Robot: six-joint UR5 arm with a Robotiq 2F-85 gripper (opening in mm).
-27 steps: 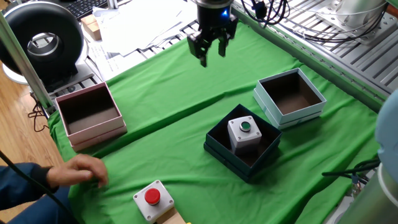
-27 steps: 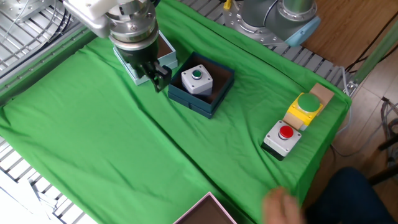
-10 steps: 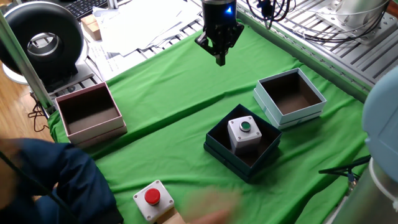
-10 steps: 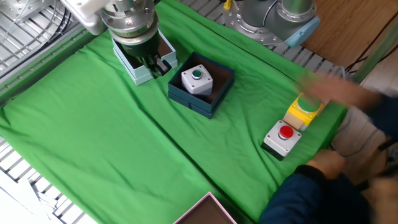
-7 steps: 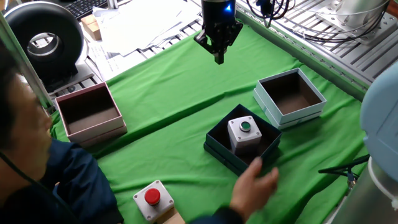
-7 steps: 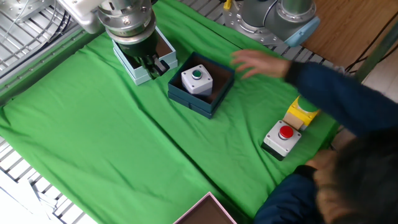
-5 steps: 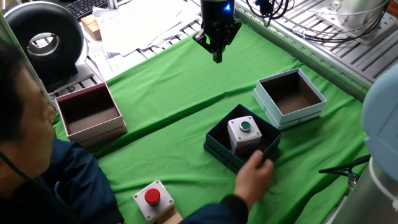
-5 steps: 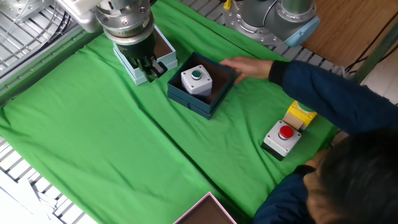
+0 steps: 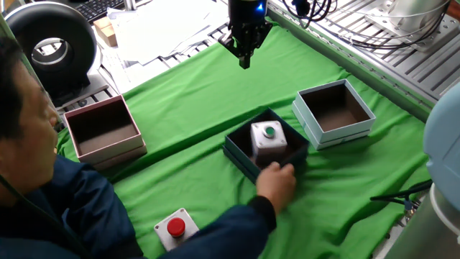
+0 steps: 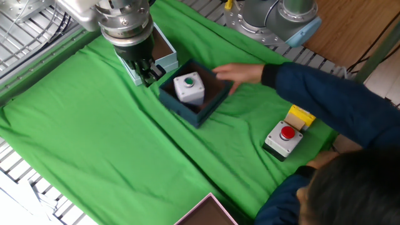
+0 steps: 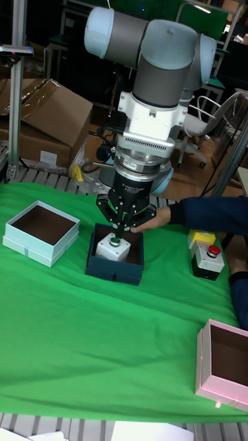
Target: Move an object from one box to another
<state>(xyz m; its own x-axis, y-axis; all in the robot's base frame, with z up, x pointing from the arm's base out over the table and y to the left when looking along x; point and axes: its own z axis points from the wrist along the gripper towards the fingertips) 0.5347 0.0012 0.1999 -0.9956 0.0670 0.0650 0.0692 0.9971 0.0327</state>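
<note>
One fixed view: green cloth over a slatted bench, papers behind. My gripper hangs empty at the far edge, fingers nearly together; I cannot tell if fully shut.

Other fixed view: green-button switch sits in the dark teal box, a person's hand on its rim.

Tall fixed view: pale box left, empty.

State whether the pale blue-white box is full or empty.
Empty: the pale blue-white box shows only its bare brown floor.
</note>
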